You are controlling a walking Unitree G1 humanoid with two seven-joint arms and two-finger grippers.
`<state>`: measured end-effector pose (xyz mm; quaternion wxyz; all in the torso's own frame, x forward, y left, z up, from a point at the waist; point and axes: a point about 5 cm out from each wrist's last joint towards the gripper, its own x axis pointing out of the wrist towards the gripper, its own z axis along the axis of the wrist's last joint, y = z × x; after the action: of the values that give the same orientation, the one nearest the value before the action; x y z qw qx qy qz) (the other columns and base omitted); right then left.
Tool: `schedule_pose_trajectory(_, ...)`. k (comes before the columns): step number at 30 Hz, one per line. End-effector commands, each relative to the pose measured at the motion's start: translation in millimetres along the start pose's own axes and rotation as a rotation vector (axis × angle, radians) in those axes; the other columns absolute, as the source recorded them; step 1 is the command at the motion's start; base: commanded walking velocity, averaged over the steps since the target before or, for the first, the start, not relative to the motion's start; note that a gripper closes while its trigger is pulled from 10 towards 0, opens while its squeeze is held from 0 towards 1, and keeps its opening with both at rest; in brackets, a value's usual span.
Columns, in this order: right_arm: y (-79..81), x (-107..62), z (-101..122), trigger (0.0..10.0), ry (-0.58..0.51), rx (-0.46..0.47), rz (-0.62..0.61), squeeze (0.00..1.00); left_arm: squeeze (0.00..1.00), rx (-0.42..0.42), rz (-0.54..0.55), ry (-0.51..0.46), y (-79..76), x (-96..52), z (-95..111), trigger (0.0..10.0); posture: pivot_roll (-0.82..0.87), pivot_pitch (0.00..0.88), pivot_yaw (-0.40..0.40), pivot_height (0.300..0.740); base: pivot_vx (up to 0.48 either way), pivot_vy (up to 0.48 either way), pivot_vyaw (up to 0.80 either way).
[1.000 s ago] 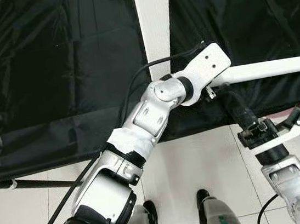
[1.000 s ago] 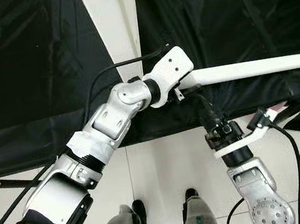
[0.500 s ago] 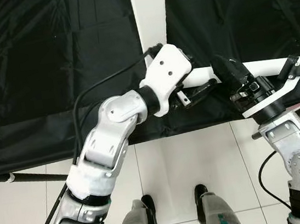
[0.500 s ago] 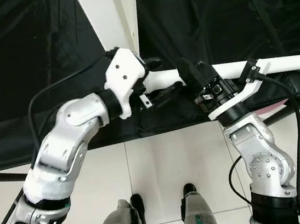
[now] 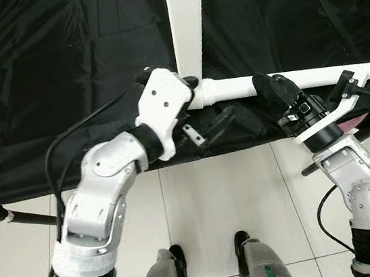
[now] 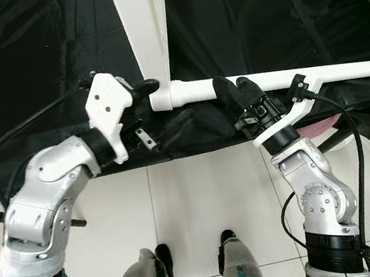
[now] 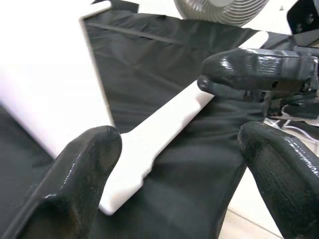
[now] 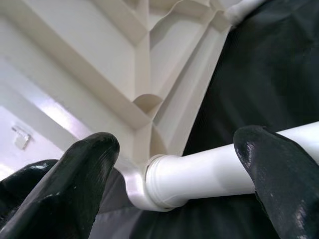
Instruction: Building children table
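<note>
Right wrist view shows the right claw (image 8: 174,184) spread wide around the white table leg (image 6: 266,82). The left claw (image 5: 201,105) is wide open at the leg's socket end, over black cloth (image 5: 60,73).

The white table leg (image 6: 266,82) lies crosswise before the robot, barring the way forward. The left gripper (image 5: 197,99) sits at its socket end, fingers apart; the right gripper (image 6: 234,94) straddles it mid-length, fingers spread. The white tabletop (image 5: 185,22) stands just behind the joint. Tiled floor (image 5: 233,193) below lies free.
</note>
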<state>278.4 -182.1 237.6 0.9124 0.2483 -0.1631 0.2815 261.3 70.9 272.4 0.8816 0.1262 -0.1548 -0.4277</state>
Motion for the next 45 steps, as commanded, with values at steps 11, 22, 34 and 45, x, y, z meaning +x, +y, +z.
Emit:
schedule_pose_trajectory(11, -5.7, 16.8, -10, 10.0, 0.012, -0.060, -0.046, 0.00, 0.00, 0.025, 0.555, 0.186, 51.7, -19.4, -21, 10.0, 0.05, 0.206, 0.041, 0.740, 0.000, 0.000, 0.00)
schedule_pose_trajectory(22, 3.5, 30.5, -21, 10.0, 0.096, -0.235, 0.010, 0.00, 0.00, -0.025, 0.639, 0.249, 63.1, -14.9, -33, 10.0, 0.02, 0.198, 0.038, 0.740, 0.000, 0.000, 0.00)
schedule_pose_trajectory(34, 7.3, 34.4, -25, 10.0, 0.109, -0.335, -0.001, 0.00, 0.00, -0.065, 0.654, 0.252, 60.1, -20.5, -38, 10.0, 0.02, 0.210, 0.032, 0.740, 0.000, 0.000, 0.00)
schedule_pose_trajectory(45, 3.3, 52.4, -38, 10.0, 0.148, -0.394, -0.011, 0.00, 0.00, -0.126, 0.501, 0.170, 55.7, -10.9, -37, 10.0, 0.01, 0.249, 0.038, 0.740, 0.000, 0.000, 0.00)
